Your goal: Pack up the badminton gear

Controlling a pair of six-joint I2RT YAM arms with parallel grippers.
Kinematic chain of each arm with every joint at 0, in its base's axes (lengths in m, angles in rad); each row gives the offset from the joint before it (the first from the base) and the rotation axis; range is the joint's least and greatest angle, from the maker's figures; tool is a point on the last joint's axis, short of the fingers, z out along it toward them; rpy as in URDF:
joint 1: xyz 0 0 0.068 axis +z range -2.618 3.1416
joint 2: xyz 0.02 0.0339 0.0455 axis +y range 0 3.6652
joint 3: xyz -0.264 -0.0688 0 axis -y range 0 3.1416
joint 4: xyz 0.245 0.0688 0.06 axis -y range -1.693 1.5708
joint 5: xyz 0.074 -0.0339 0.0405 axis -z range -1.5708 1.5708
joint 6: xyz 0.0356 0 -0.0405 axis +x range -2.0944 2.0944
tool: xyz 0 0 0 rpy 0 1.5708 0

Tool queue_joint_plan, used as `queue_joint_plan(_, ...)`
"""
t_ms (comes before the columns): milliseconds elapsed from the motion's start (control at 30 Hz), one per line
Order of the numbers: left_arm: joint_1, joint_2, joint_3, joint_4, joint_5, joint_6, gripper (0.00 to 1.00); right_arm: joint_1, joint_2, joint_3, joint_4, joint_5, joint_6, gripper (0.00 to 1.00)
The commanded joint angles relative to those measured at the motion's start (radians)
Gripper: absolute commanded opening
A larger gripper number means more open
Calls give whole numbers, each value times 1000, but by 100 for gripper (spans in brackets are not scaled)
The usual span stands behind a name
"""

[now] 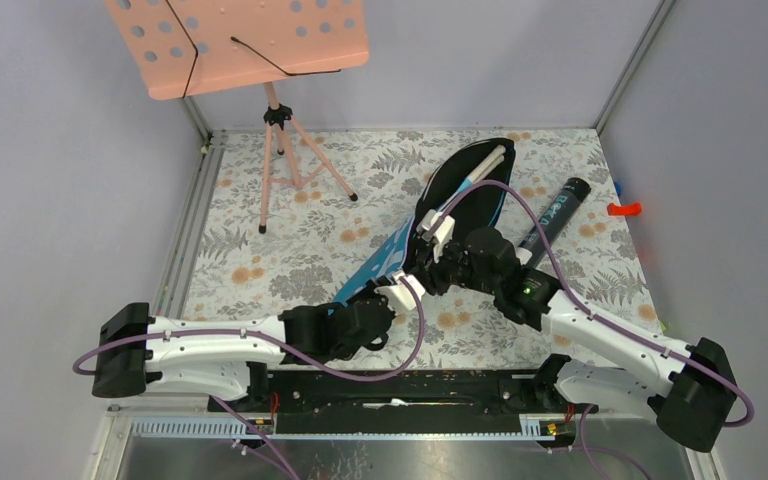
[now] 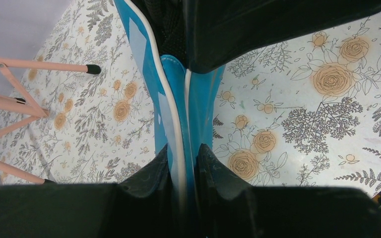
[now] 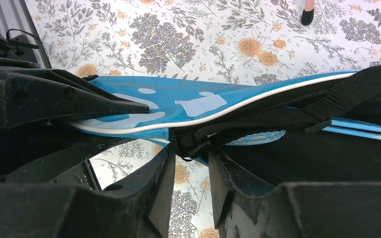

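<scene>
The left gripper [image 2: 183, 151] is pinching the narrow end of the blue racket bag [image 2: 203, 99], jaws nearly together on its white-piped edge. The bag is stretching diagonally across the floral table [image 1: 260, 270], with cream racket handles [image 1: 487, 163] poking from its far end. The right gripper [image 3: 188, 158] is straddling the bag's black strap [image 3: 278, 119] with narrow jaws; I cannot tell whether they are clamping it. The dark tube [image 1: 557, 212] is lying just right of the bag.

Left arm [image 1: 200, 345], right arm [image 1: 610, 345]: white link shells, black joint housings, black blocky bases. Purple cable [image 1: 422, 325] loops along each. Small green light [image 1: 528, 289] on right arm's forearm joint. Black mounting rail [image 1: 410, 385] between bases. Jaws matte black.
</scene>
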Motion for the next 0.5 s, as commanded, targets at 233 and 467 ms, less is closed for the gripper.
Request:
queue_joint_plan(233, 5, -20, 45, 23, 47, -12, 0, 10, 47, 69, 39, 28, 21, 27)
queue_joint_plan(467, 6, -25, 39, 11, 26, -16, 0, 11, 46, 132, -122, 197, 3, 0)
